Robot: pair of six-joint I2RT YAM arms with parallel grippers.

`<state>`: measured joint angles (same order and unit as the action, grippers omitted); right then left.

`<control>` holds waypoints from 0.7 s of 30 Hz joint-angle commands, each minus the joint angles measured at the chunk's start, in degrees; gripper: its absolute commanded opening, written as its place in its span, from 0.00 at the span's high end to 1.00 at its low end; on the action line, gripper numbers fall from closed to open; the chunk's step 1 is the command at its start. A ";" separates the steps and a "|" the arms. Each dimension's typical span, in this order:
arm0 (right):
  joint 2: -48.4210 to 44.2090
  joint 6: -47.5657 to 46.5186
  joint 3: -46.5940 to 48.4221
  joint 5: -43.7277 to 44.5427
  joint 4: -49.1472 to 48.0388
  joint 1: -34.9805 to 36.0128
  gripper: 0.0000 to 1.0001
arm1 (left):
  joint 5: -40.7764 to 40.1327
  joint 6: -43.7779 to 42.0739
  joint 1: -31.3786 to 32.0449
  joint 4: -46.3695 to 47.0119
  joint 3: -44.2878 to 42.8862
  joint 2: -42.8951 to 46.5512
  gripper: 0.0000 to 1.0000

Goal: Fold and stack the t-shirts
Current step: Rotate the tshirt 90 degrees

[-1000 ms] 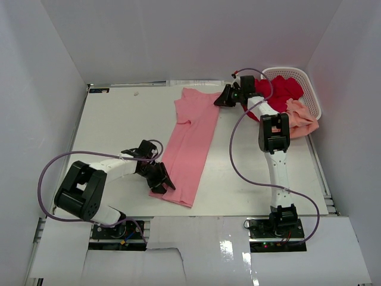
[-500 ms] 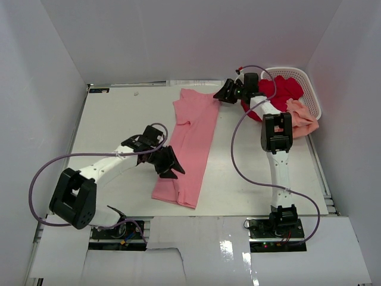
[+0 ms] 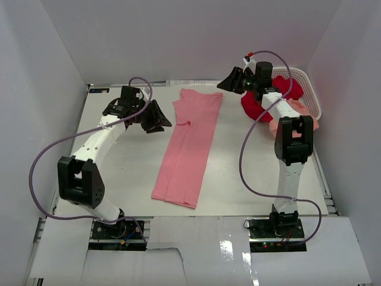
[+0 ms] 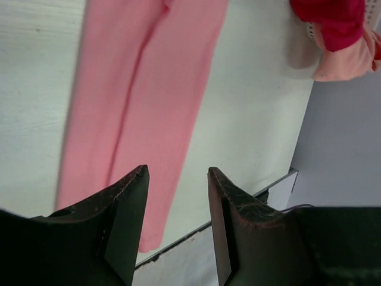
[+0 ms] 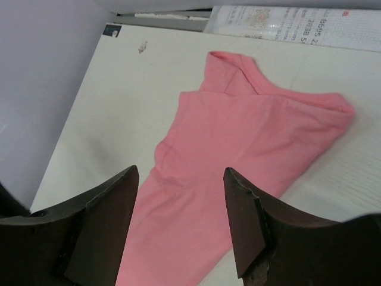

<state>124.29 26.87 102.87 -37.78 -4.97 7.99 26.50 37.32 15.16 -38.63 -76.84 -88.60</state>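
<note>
Holding nothing, my left gripper (image 4: 177,173) and right gripper (image 5: 181,173) both stand spread. The soft pink t-shirt (image 4: 149,89), folded into a long smooth strip, lies flat just beyond their fingertips.

I see soft matt cloth in the pink t-shirt (image 3: 189,149), a smooth matt white table (image 3: 226,179), and a perforated plastic basket (image 3: 311,84).

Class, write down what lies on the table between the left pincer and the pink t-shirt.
Nothing lies there. The top external view shows only bare white table between the left pincer and the pink t-shirt.
</note>
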 commanded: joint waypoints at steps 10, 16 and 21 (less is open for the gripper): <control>0.24 -4.56 -1.80 1.39 6.55 -0.25 0.34 | 4.43 -11.48 -4.17 6.98 -10.86 -13.95 0.45; 3.41 -2.44 -0.65 1.75 7.61 0.01 0.34 | 12.25 -10.96 -4.88 16.20 -19.48 -24.23 0.46; 6.31 -1.82 1.89 3.41 9.89 0.45 0.34 | 19.27 -9.46 -4.87 23.69 -30.10 -35.39 0.46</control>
<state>129.47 24.49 101.19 -35.57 3.44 8.03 39.09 27.83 10.11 -21.30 -100.79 -120.09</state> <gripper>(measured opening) 0.657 0.543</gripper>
